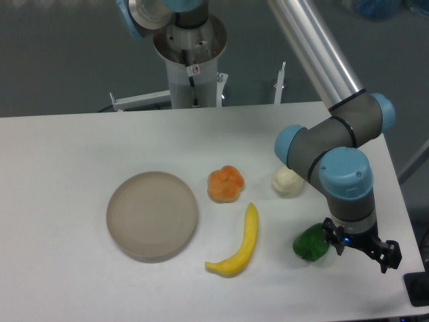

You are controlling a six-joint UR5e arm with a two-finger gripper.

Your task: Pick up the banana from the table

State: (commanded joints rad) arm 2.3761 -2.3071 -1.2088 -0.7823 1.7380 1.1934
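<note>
The banana (240,245) lies flat on the table (60,174), a little right of centre and toward the near edge. Its long axis runs from the near edge up toward the far edge, leaning slightly right: the slim tip points away to the far side, while the thicker end curls round to the left near the front. The curve bows out to the right.

Just beyond its far tip sits an orange fruit (226,184), close but not touching. To the left, the round plate (153,215) rests apart from the banana, with a strip of bare white top between them. To the right, a green pepper (310,243) lies near the right edge, and a pale, roundish lump (287,182) sits farther back, partly behind the arm.

The gripper (362,249) hangs close to the near right corner, right beside the pepper; its fingers are wide open, but from here I cannot tell whether it touches the pepper. It is well away from the banana.

The tabletop is matte white. Behind it stand the robot's base column (191,64) and a grey wall.
</note>
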